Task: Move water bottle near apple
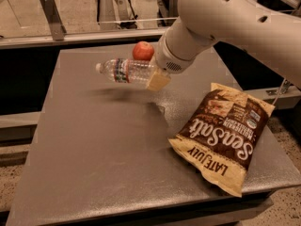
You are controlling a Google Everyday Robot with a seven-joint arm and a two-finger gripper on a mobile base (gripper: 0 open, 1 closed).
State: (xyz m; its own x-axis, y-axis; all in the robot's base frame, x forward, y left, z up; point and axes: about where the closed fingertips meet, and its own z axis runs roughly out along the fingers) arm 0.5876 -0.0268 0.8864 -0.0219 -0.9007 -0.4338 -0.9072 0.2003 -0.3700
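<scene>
Now our gripper (157, 78) is clamped on the bottle (126, 71) at its base end. We carry it sideways above the table (94, 149), cap toward the left edge, so it clears the surface. The apple (143, 51) sits just behind it, by the far edge. We cannot tell the bottle's fill. The bag (221, 135) lies shut near the right edge.

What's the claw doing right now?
Claw: closed, holding the bottle sideways in the air over the table, by the apple.
</scene>
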